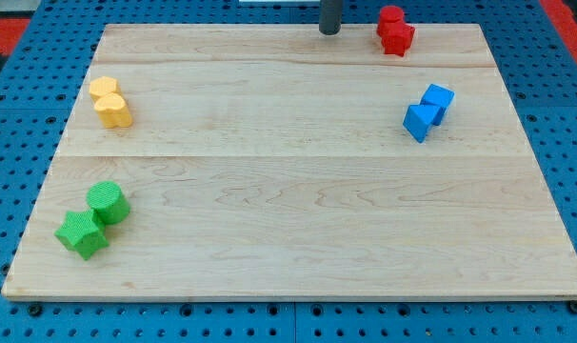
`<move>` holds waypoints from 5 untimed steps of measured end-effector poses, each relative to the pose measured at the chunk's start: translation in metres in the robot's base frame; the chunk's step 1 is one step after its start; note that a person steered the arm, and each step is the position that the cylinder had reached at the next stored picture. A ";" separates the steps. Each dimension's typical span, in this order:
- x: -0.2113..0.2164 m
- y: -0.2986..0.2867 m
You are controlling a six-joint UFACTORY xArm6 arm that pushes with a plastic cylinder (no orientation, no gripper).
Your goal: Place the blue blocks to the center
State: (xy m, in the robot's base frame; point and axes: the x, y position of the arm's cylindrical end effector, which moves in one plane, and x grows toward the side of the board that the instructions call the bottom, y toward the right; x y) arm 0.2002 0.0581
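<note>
Two blue blocks touch each other at the view's right: a blue cube and a second blue block just below and left of it. My tip is at the view's top edge of the wooden board, near the middle. It stands well up and left of the blue blocks and touches no block.
Two red blocks sit at the top right, just right of my tip. Two yellow blocks lie at the left. A green cylinder and a green star-shaped block lie at the bottom left.
</note>
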 end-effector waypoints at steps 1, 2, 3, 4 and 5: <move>0.051 -0.023; 0.094 0.047; 0.103 0.132; 0.118 0.216; 0.175 0.139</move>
State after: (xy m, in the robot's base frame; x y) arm 0.3757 0.1975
